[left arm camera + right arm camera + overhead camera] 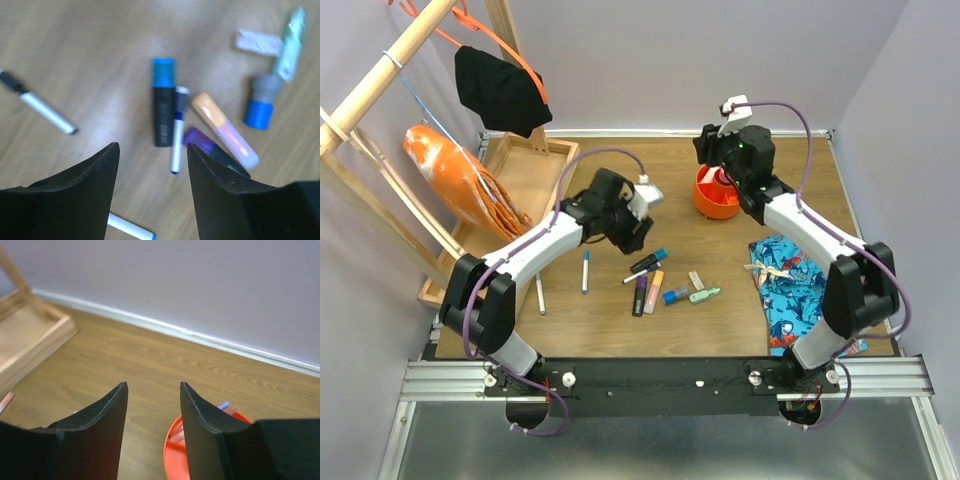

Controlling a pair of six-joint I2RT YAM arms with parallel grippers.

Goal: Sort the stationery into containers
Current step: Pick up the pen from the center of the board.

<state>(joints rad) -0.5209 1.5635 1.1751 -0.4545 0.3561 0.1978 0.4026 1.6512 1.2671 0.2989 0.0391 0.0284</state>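
The left gripper [152, 147] is hanging over the loose stationery, its jaws standing apart with nothing between them. Closest in, just under its fingers [75, 200], a blue-tipped white pen [131, 229] is lying on the table [75, 50]. Right ahead of the fingertips a thin dark-capped pen [177, 132] is lying against a black marker with a blue cap [163, 102]. Just to their right a purple marker [200, 141] and an orange-and-pink marker [225, 131] are lying side by side. Off to the left a black-capped pen [40, 109] is lying alone. Farther ahead and to the right, a blue-capped stub [261, 102], a green marker [292, 45] and a white eraser [259, 41] are resting close together.

The right gripper [152, 385] is hovering with its jaws apart too, holding nothing. The orange-red pot [170, 455] is sitting directly beneath it, slightly to the right, with a few blurred pieces lying inside. Farther off to the left, the light-wood tray [35, 340] is sitting near the wall [200, 280].
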